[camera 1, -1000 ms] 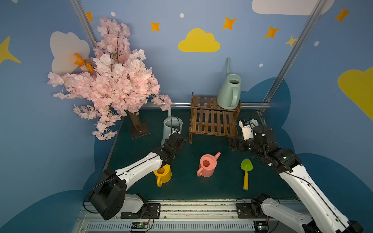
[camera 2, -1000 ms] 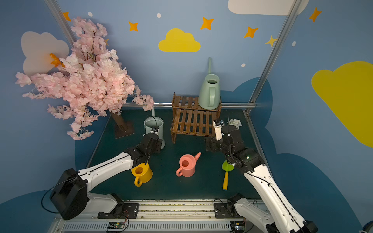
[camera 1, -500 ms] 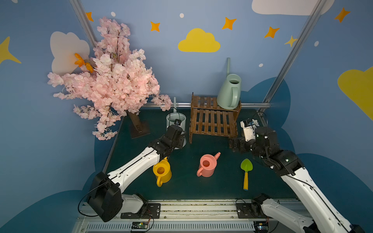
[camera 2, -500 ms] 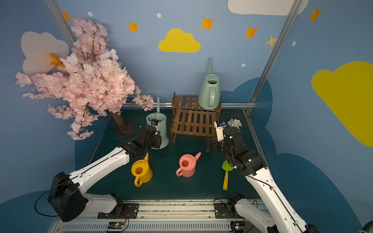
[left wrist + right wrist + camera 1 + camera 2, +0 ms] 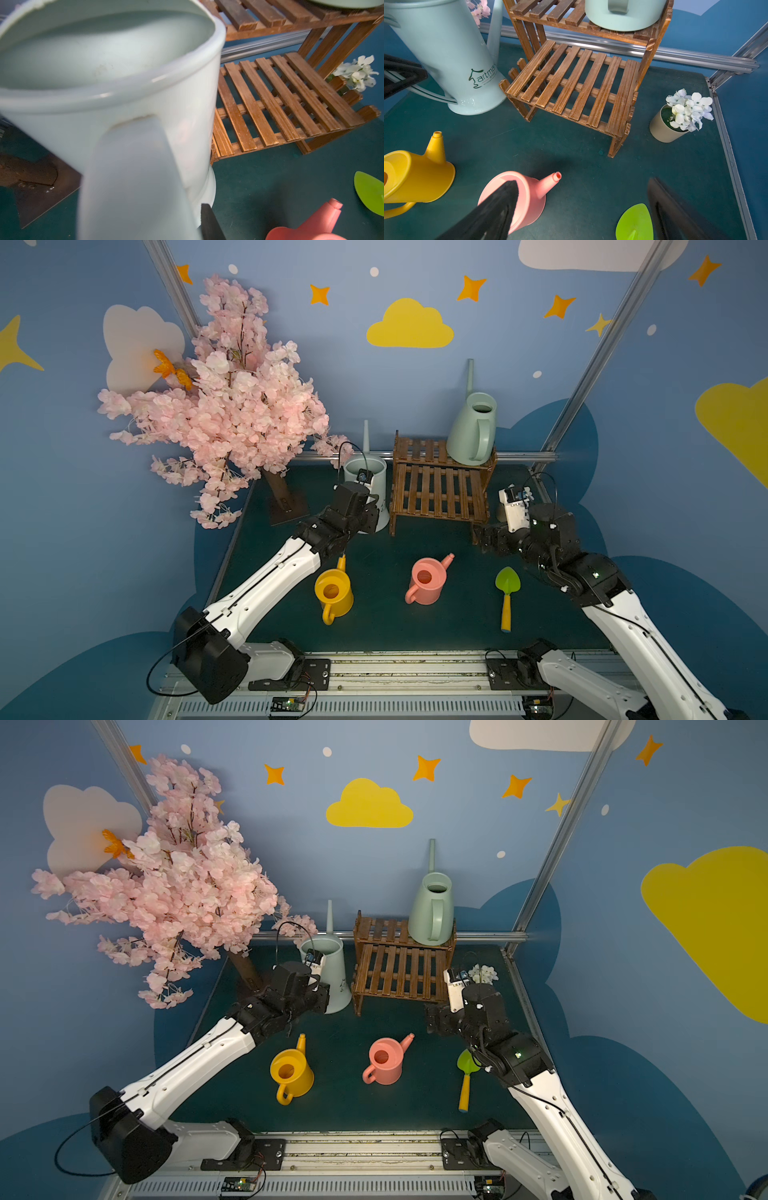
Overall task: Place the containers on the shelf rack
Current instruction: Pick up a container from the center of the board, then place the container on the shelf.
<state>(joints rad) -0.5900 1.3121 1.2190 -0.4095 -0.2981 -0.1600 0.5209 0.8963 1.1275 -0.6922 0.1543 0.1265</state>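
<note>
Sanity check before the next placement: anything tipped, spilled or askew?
Nothing stands out: mint-green can upright on top tier of rack; yellow can and pink can upright on table; left gripper holds blue-grey can by its handle beside rack.

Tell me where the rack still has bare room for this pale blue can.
On the shelf rack, the lower tier is wholly bare, between the pale blue watering can and the flower pot. Upper tier: the half nearer the blue can is bare; the mint-green watering can fills the other half.
</note>
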